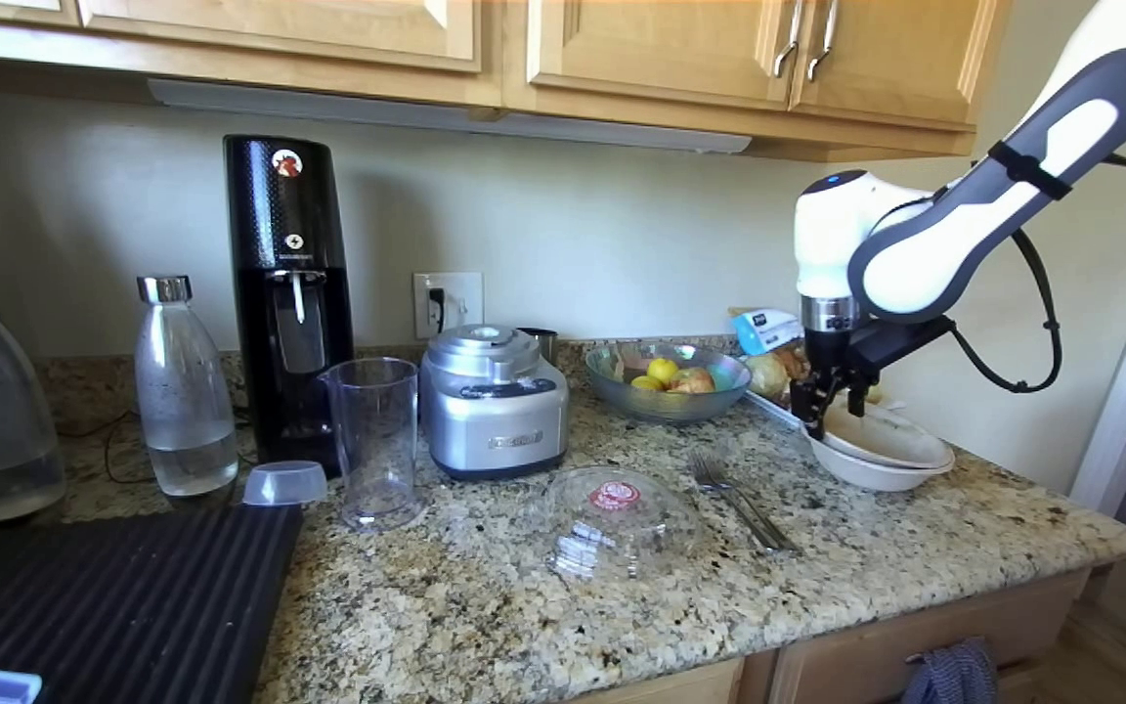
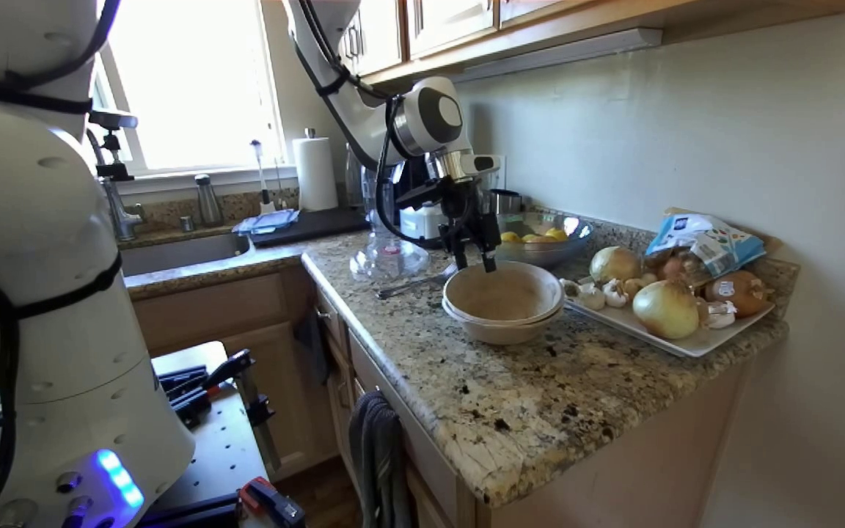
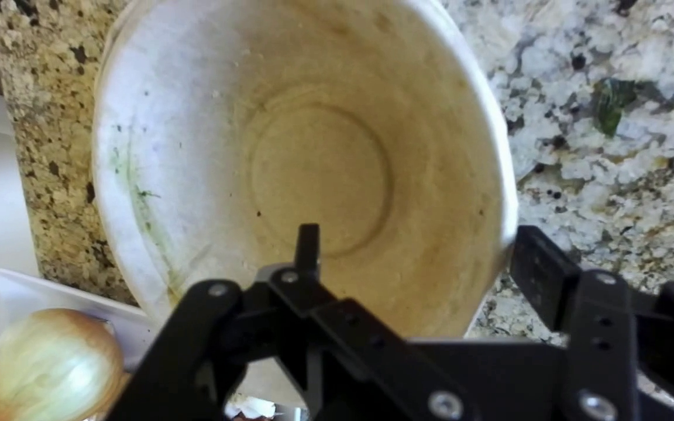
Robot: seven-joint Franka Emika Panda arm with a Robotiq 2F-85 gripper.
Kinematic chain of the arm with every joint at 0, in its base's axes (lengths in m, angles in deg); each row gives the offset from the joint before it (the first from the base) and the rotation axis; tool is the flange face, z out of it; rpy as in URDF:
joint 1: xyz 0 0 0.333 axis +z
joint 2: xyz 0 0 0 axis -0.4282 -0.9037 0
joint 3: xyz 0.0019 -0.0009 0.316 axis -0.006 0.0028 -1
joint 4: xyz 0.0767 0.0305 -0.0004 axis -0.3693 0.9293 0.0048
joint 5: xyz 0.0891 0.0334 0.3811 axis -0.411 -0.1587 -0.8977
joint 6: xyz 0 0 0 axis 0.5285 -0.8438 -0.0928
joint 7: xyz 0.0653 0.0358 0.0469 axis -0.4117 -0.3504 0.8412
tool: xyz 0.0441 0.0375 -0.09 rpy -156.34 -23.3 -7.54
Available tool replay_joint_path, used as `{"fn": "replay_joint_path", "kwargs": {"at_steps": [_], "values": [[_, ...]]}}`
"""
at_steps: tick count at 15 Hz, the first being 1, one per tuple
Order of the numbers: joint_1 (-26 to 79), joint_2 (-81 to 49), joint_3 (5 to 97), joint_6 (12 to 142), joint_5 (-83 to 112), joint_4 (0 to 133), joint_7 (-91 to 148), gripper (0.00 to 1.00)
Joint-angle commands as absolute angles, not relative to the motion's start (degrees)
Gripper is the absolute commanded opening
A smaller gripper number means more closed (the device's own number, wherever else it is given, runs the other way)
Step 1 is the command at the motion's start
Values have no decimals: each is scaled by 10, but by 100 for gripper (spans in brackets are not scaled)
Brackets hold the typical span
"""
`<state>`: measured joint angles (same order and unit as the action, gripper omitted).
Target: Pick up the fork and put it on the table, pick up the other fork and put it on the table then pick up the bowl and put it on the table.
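A white bowl [image 2: 503,293], stained brownish inside, is nested in a second white bowl [image 2: 499,334] on the granite table [image 2: 525,396]. My gripper [image 2: 475,265] points down at the bowl's rim with its jaws wide apart. In the wrist view the gripper [image 3: 418,234] straddles the rim of the bowl [image 3: 325,175]: one fingertip is over the inside, the other just outside the wall, close to it; whether it touches I cannot tell. Two forks [image 1: 719,481] lie side by side on the table, left of the bowls in that exterior view.
A white tray [image 2: 694,347] with onions and garlic stands beside the bowls. Behind is a glass fruit bowl [image 1: 666,396]. An upturned clear dish [image 1: 612,533] lies beside the forks; a food processor [image 1: 495,420] and a clear beaker [image 1: 377,440] stand farther off.
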<state>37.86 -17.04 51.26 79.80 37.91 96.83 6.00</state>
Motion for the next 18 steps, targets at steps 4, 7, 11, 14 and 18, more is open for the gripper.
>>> {"fn": "replay_joint_path", "kwargs": {"at_steps": [4, 7, 11, 14, 18], "values": [[374, -168, 509, 780, 379, 969, 53, 34], [373, -167, 509, 782, 376, 971, 55, 15], [373, -170, 511, 780, 381, 972, 53, 4], [372, -171, 514, 774, 385, 972, 49, 7], [384, -160, 523, 775, 423, 977, 17, 7]]}}
